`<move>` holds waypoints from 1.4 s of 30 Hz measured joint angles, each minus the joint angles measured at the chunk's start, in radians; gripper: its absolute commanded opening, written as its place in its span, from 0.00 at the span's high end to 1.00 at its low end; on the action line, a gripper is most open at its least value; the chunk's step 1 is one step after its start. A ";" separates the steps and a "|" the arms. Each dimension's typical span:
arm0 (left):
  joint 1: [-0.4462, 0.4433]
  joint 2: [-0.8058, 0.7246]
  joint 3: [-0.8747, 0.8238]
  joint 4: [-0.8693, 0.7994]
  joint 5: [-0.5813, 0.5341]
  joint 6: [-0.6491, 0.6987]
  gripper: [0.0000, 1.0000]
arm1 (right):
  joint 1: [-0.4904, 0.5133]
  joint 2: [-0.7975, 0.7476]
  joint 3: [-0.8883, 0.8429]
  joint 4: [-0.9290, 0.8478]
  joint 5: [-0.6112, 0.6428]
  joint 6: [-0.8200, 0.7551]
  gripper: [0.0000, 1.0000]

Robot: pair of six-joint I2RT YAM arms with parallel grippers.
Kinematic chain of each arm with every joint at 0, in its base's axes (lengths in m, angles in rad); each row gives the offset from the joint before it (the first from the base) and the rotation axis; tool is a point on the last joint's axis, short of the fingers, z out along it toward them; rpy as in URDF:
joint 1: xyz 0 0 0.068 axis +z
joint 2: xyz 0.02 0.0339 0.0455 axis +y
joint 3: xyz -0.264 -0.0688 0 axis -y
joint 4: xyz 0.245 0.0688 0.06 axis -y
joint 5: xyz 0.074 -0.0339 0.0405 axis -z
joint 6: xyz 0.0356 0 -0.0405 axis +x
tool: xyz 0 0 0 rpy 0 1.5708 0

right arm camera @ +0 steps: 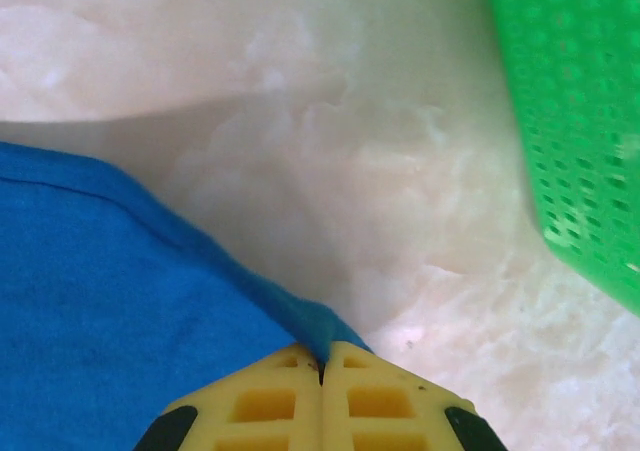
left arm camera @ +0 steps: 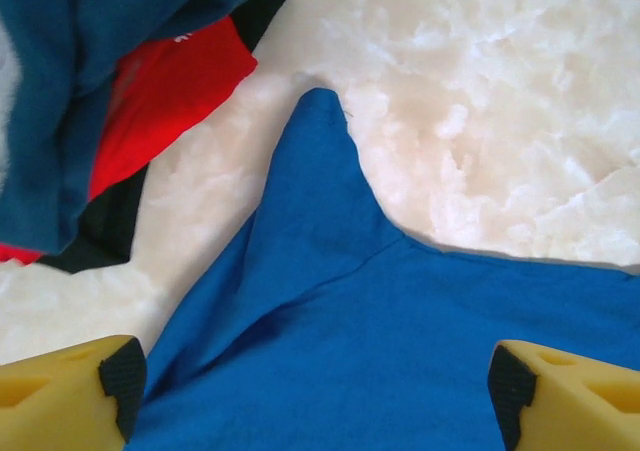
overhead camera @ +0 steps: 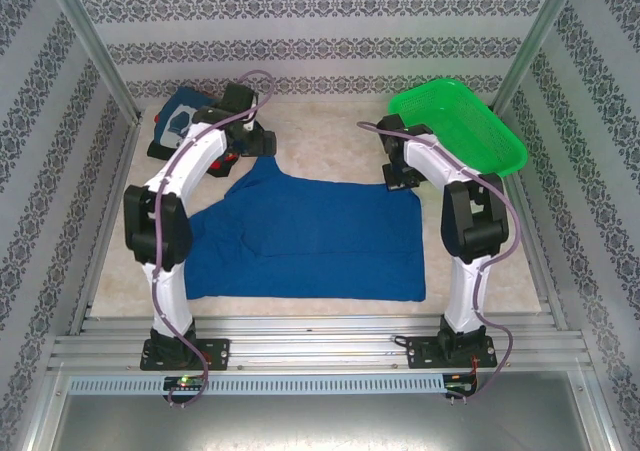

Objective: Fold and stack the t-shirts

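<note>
The blue shirt (overhead camera: 320,236) lies spread on the table (overhead camera: 330,146), its far right corner thinly pinched in the right jaws while the left jaws gape over the left sleeve (left arm camera: 320,161), so a one-sided pull could slip the hem or skew the cloth.

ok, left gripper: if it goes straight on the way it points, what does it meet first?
Probably the royal-blue t-shirt: its sleeve cloth lies straight ahead of the open left gripper. Depth is unclear.

Top camera looks down from above the table (overhead camera: 330,141); both wrist cameras sit close above its blue shirt (overhead camera: 320,241).
</note>
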 measured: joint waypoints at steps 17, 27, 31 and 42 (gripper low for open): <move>0.130 0.241 0.138 0.013 0.018 -0.135 0.50 | -0.026 -0.086 -0.109 0.003 -0.006 -0.018 1.00; 0.135 0.346 0.134 0.061 0.099 -0.195 0.56 | -0.026 -0.097 -0.120 0.003 -0.028 -0.018 1.00; 0.135 0.348 0.127 0.077 0.110 -0.212 0.51 | -0.026 -0.097 -0.120 0.003 -0.029 -0.018 1.00; 0.136 0.322 0.049 0.115 0.146 -0.221 0.51 | -0.026 -0.097 -0.121 0.003 -0.029 -0.018 1.00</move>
